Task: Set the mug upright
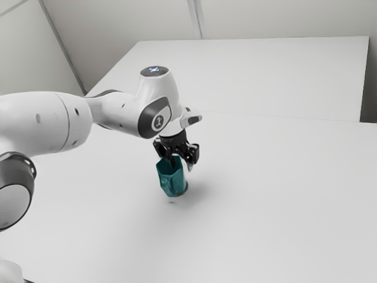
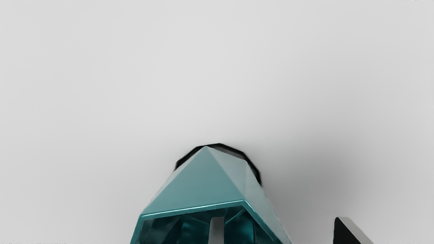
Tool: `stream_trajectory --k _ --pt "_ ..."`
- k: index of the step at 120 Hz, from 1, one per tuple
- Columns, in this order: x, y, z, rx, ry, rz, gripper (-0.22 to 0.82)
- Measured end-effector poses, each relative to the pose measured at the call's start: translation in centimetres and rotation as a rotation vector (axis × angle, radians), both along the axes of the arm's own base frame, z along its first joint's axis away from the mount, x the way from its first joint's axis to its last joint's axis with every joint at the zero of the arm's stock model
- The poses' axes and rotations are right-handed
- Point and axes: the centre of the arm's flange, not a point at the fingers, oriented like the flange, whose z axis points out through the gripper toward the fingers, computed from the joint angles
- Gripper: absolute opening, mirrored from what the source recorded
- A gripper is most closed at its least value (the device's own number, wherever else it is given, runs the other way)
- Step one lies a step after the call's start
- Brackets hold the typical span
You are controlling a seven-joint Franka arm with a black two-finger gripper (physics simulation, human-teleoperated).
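A pale room is seen in the exterior view, with a plain wall (image 1: 283,17) behind and a dark seam (image 1: 62,47) running down at the exterior view's left. Before this wall, the white counter (image 1: 283,194) is spread wide, and its surface is crossed by a thin line toward the far part. A soft shadow (image 1: 206,191) is cast on it beside the mug (image 1: 165,175).

The white arm (image 1: 44,121) is extended from the exterior view's left. Its forearm is held almost level over the counter, and its wrist (image 1: 162,103) is bent, so that the hand is pointed down above the mug.

The black end effector (image 1: 181,165) is released: its fingers are held apart, and the mug is not clenched between them. One finger (image 2: 216,232) is placed inside the mouth of the mug, while the other finger (image 2: 349,232) is kept outside, with a gap left between it and the mug's wall.

The teal, faceted mug is located under the hand, on the near part of the counter. Its mouth is turned upward and its body is slightly leaned; whether its base is set flat cannot be told. At its lower end, a dark, many-sided edge (image 2: 252,162) is seen. Inside the mug, only the finger can be made out.
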Motion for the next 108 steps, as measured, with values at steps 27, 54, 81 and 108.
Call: stream_trajectory --k 27,54,81,108 --pt "-0.4 -1.0 3.7 -0.060 -0.031 -0.019 0.42" --pt "-0.3 -1.3 10.2 -0.080 -0.086 -0.092 0.53" --pt "1.3 1.2 20.4 -0.045 -0.164 -0.175 0.58" --pt "0.4 4.5 28.5 -0.018 -0.143 -0.208 0.60"
